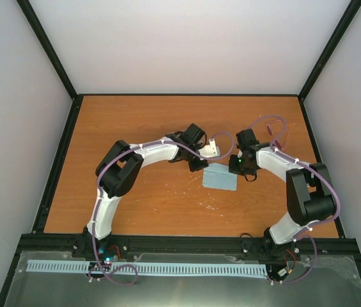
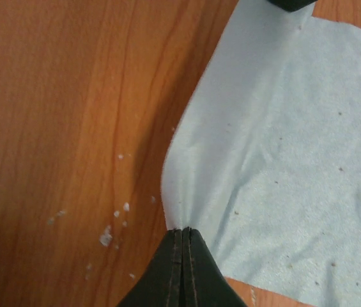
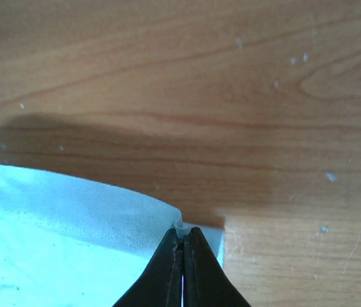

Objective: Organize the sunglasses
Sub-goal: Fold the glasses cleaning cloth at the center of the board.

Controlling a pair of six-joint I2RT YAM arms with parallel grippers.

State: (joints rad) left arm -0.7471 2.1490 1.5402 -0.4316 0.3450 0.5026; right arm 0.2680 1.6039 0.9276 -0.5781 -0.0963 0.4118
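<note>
The wooden counter [image 1: 135, 204] was spanned by the left arm [image 1: 158, 153] and the right arm [image 1: 276, 160], both reached inward toward each other. Pink-red sunglasses could be seen behind the right arm. A pale blue cloth [image 1: 220, 178] was laid just toward 3 o'clock of the counter's centre. Its 10 o'clock corner was pinched in the left arm's closed jaws, and its 2 o'clock corner in the right arm's. Only a thin bite of fabric was held on each side. A corner could probably be lost if the arms were drawn apart or lifted unevenly, and the wrists, set close together, could be knocked.
</note>
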